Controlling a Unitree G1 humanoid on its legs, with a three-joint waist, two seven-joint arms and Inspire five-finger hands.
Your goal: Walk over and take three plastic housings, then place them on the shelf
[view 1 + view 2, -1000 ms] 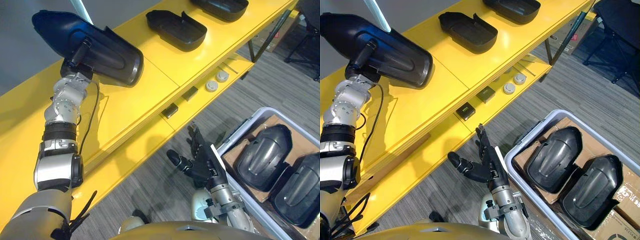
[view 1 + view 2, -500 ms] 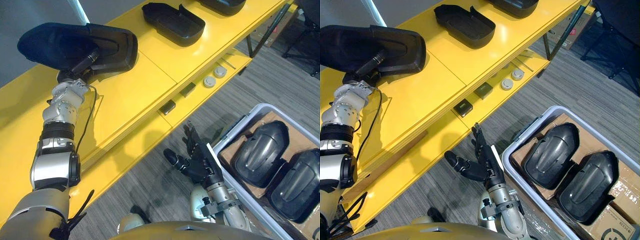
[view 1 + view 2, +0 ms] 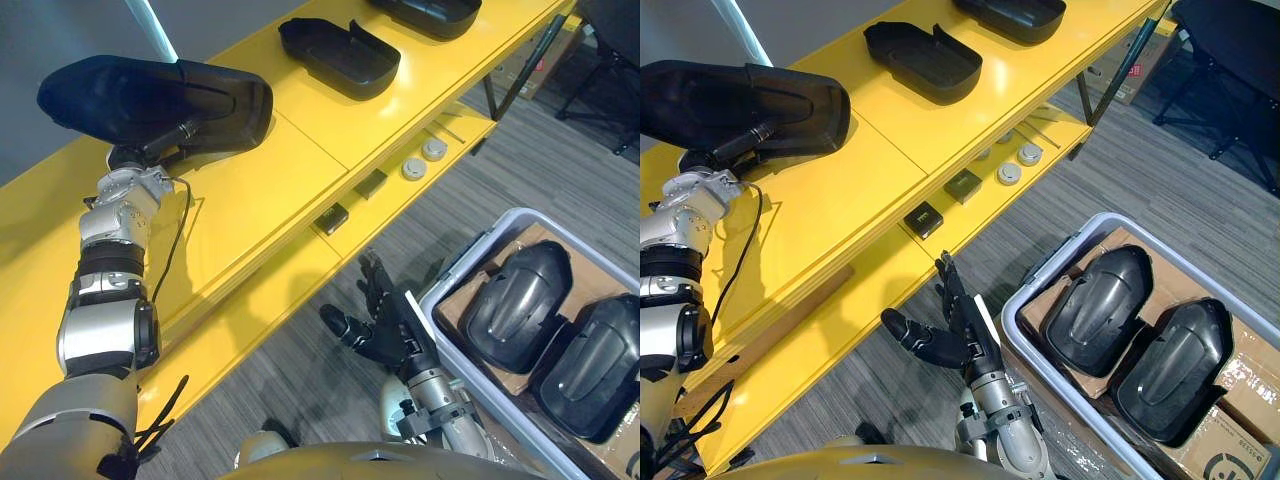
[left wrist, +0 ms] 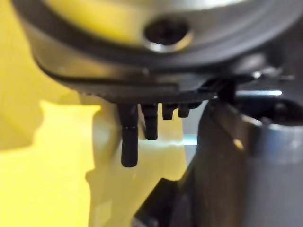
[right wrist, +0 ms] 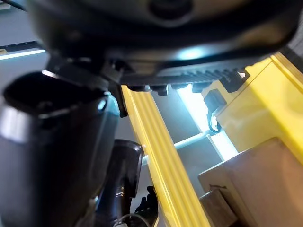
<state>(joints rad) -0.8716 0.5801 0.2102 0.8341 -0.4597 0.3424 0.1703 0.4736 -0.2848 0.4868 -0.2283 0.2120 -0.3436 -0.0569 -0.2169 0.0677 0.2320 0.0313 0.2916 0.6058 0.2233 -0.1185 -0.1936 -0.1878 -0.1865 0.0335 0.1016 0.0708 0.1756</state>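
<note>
My left hand holds a black plastic housing (image 3: 150,95) above the left end of the yellow shelf top (image 3: 270,190). My left hand (image 3: 150,148) is tucked against its near edge, with one finger straight along its side. In the left wrist view the fingers (image 4: 129,146) hang straight over the yellow surface. Two more housings (image 3: 340,55) (image 3: 430,12) lie further along the shelf. My right hand (image 3: 385,335) hovers open and empty over the floor, beside the bin.
A grey bin (image 3: 470,255) at lower right holds two more black housings (image 3: 515,300) (image 3: 590,365) on cardboard. The lower shelf board carries two small black boxes (image 3: 331,218) and two white discs (image 3: 413,168). Grey carpet lies between shelf and bin.
The left housing has turned with my left hand, still held above the shelf top. My left hand's fingers have spread but still hold it. The right hand stays as it was.
</note>
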